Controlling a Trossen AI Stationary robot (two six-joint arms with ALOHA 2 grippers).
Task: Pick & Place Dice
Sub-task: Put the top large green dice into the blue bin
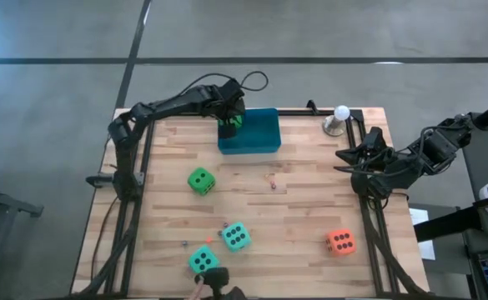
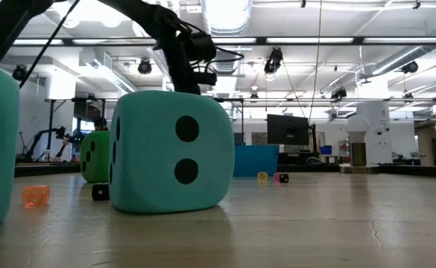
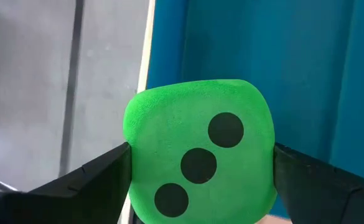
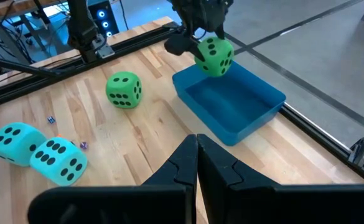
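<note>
Left gripper (image 4: pixel 201 34) has a bright green die (image 3: pixel 199 160) pinched between its two fingers (image 3: pixel 88 183), three-pip face toward the wrist cam. It's hanging in the air over the left end of the blue tray (image 1: pixel 260 133), right above the tray's rim and close to the table's far edge (image 1: pixel 185 117).

Tray looks bare inside from the right wrist view, so lots of room under the die.

Second green die (image 1: pixel 200 181) sits by itself mid-table, well apart from the tray, bare wood all round. Two teal dice (image 1: pixel 235 237) (image 1: pixel 203 261) are near the front edge, just beside each other. Orange-red die (image 1: pixel 340 242) is off toward the front right, apart from the rest.

Right gripper (image 4: pixel 197 149) is clenched shut on nothing, parked at the table's right edge.
</note>
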